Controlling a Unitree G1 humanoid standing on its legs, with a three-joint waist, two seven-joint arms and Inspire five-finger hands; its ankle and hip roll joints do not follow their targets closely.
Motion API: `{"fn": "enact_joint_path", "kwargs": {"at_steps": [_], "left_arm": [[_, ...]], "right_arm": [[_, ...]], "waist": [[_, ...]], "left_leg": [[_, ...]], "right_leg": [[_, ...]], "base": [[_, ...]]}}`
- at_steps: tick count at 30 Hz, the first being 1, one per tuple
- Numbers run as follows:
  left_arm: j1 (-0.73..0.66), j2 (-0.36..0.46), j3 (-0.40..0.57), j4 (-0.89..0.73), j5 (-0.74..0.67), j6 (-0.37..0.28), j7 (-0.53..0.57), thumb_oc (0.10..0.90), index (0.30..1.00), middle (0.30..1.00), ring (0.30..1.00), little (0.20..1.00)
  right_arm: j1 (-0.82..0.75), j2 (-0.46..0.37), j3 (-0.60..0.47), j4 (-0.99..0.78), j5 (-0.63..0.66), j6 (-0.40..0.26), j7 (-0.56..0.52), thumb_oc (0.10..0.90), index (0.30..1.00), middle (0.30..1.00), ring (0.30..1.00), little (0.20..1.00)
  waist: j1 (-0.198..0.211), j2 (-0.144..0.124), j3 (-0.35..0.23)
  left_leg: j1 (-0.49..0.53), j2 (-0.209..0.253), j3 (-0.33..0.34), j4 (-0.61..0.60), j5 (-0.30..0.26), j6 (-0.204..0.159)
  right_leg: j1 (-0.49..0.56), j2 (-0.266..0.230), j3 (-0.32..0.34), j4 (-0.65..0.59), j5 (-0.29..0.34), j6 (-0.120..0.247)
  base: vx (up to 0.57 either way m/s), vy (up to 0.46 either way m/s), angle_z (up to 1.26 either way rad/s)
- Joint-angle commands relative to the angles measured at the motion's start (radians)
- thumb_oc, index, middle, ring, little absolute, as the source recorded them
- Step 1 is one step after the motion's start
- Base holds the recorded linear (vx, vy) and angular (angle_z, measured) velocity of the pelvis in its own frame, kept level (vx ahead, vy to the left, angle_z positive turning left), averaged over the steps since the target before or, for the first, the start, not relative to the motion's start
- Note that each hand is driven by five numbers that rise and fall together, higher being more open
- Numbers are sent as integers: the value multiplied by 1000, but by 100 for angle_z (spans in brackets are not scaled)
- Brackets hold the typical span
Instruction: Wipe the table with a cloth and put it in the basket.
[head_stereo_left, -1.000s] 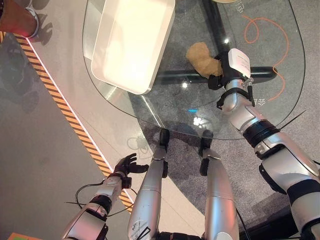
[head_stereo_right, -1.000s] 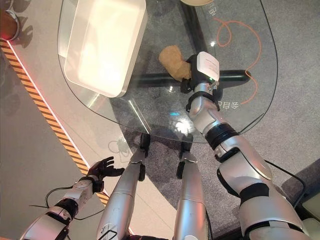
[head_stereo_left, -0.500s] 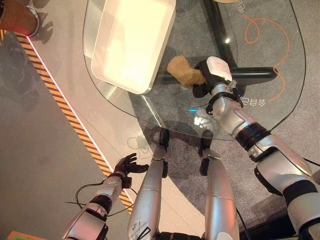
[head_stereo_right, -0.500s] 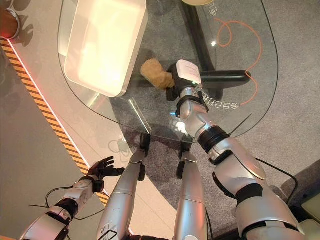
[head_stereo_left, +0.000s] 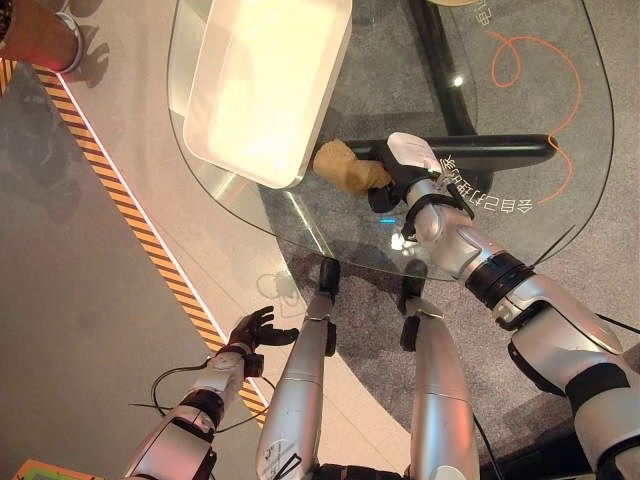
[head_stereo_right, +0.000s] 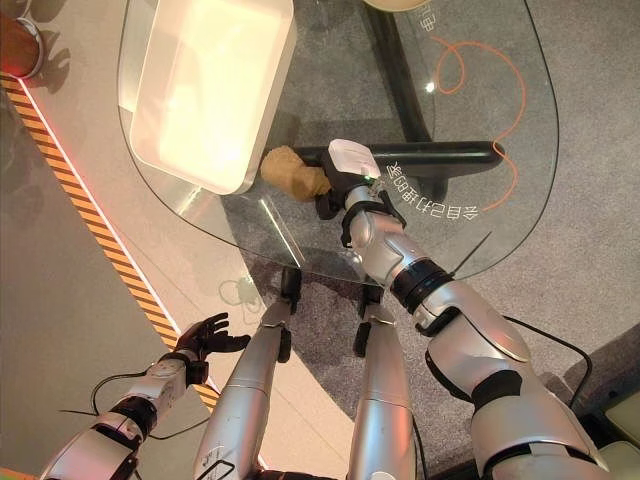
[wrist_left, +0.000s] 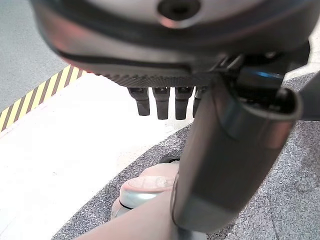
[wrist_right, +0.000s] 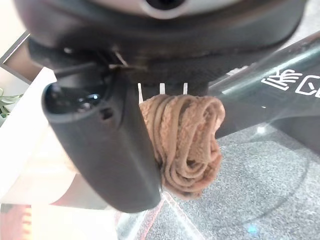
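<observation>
Cloth (head_stereo_left: 348, 166), bunched in the right hand (head_stereo_left: 400, 172), lies beside the seemingly empty basket (head_stereo_left: 262, 88).

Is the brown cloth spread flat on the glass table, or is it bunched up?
Bunched up. The brown cloth is a wadded lump with folds, held by the right robot hand on the glass table, beside the white basket.
</observation>
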Motion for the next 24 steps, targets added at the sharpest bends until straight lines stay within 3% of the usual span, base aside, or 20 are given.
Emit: {"fn": "enact_joint_path", "kwargs": {"at_steps": [1,4,12,17,18,24], "left_arm": [[20,-15,2,40,18,14,16,800,900,900,900,900],[16,-14,0,42,15,16,16,800,900,900,900,900],[1,-8,-6,63,4,17,4,800,900,900,900,900],[-2,-3,-8,76,-3,14,-2,800,900,900,900,900],[12,-4,-13,79,-5,11,-2,800,900,900,900,900],[25,10,-7,83,-8,4,-11,800,900,900,900,900]], "right_arm": [[23,101,49,-22,-30,-50,32,100,300,300,300,200],[19,97,47,-15,-31,-39,22,100,300,300,300,200],[-1,68,0,98,19,-1,-164,100,300,300,300,200],[-48,14,-66,202,110,10,-319,100,300,300,300,200],[-43,3,-81,219,121,9,-339,100,300,300,300,200],[-99,-71,-144,295,186,9,-419,100,300,300,300,200]], "waist": [[7,20,-14],[7,20,-14],[6,25,-14],[9,28,-14],[9,27,-14],[13,27,-14]], "left_leg": [[-20,-74,81,48,-18,62],[-21,-74,80,49,-18,62],[-15,-70,84,49,-19,64],[-19,-64,85,56,-24,68],[5,-64,82,65,-55,65],[1,-60,79,75,-64,69]], "right_leg": [[35,35,-55,-74,8,7],[33,34,-55,-72,9,7],[36,31,-53,-69,13,9],[31,29,-54,-60,17,12],[49,29,-47,-42,-14,19],[43,31,-47,-28,-16,20]], "base": [[0,0,0],[0,0,0],[0,0,0],[15,-1,1],[80,-6,3],[16,-1,1]]}}
